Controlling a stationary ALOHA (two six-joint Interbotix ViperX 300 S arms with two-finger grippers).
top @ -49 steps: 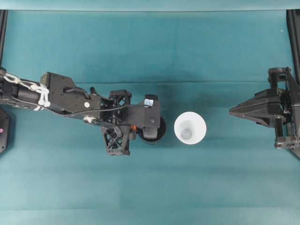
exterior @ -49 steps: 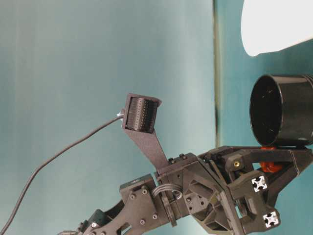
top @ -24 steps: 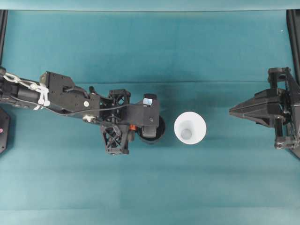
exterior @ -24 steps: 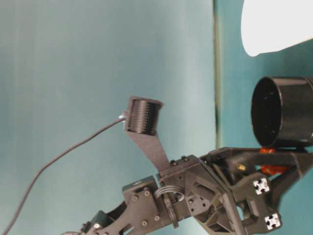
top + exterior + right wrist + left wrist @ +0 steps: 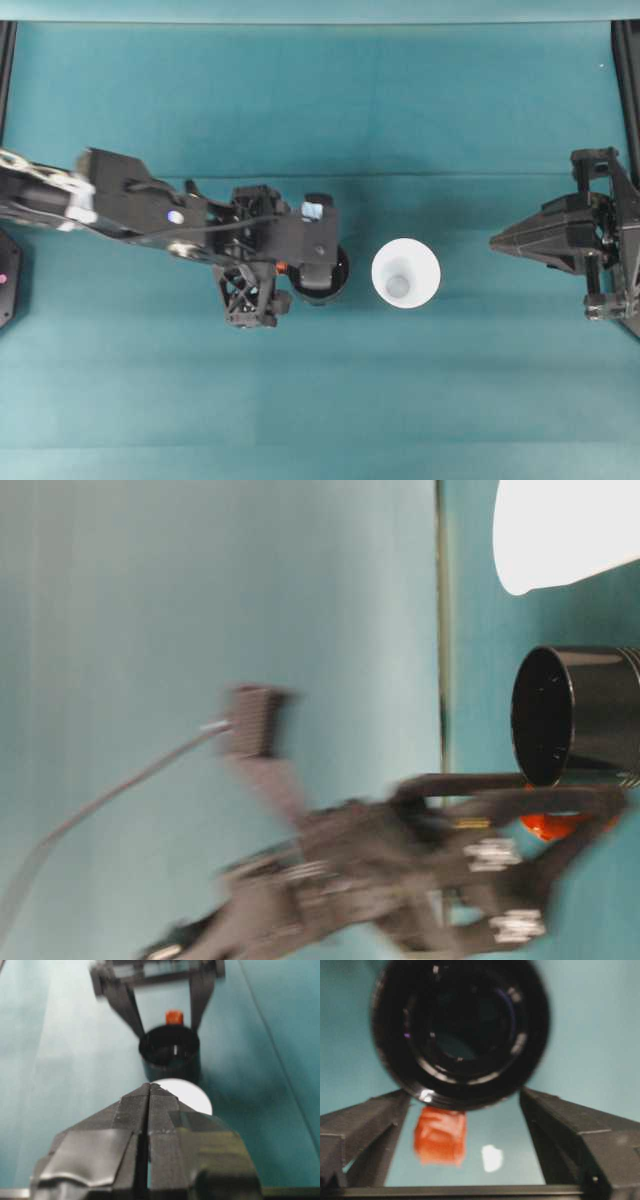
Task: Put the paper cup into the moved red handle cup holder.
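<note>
- The left gripper is seen spread wide, one finger at each side of the red handle, gripping nothing.
- The red handle cup holder is found upright and empty on the teal table.
- The paper cup is set just beside the holder, nothing inside.
- The right gripper is noted pressed together, well apart from the cup.

Even, bright light; left arm motion-blurred
</note>
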